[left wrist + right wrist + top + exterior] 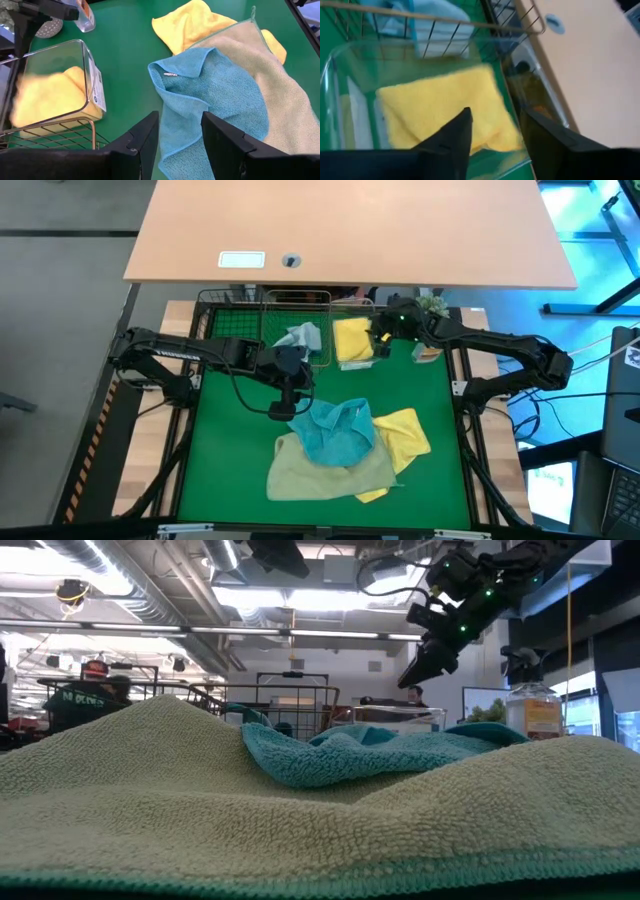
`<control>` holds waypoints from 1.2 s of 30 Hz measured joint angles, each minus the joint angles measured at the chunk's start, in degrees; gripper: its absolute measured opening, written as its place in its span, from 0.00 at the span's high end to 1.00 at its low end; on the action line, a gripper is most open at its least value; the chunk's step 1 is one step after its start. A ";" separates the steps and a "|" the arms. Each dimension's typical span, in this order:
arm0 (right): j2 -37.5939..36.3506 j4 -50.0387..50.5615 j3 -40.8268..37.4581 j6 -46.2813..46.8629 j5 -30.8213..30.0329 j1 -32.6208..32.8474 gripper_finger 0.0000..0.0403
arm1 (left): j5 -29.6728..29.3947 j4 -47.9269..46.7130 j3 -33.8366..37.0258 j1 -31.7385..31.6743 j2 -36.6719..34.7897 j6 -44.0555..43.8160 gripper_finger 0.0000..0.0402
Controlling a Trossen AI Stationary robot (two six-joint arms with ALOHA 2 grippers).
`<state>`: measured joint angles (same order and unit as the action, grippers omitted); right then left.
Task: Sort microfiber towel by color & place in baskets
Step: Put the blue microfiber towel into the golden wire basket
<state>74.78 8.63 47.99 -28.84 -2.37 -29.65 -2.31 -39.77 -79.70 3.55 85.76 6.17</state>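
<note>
Three fuzzy towels (340, 442), overlapping heap

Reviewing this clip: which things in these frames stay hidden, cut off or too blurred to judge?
- Black wire-mesh basket: in the high view the left arm covers part of its front edge.
- Pale olive microfiber towel: in the low view it fills the foreground and blocks the table and the baskets' bases.
- Yellow microfiber towel on the mat: partly under the pale olive towel in the high view.
- Clear bin: blurred in the right wrist view.
</note>
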 joint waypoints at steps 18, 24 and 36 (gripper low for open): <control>0.00 -1.25 0.00 4.72 0.04 0.04 0.46 | 0.04 6.83 0.00 0.00 5.25 0.00 0.64; 0.00 -1.31 0.02 4.82 0.06 0.09 0.46 | 0.45 6.91 0.00 0.00 10.59 -0.02 0.64; -0.02 -1.32 0.02 5.05 0.07 0.26 0.46 | 11.69 8.92 0.02 -0.71 20.51 -1.29 0.64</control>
<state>74.76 7.31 48.01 -23.79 -2.31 -29.39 9.38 -30.85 -79.68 2.84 106.26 4.88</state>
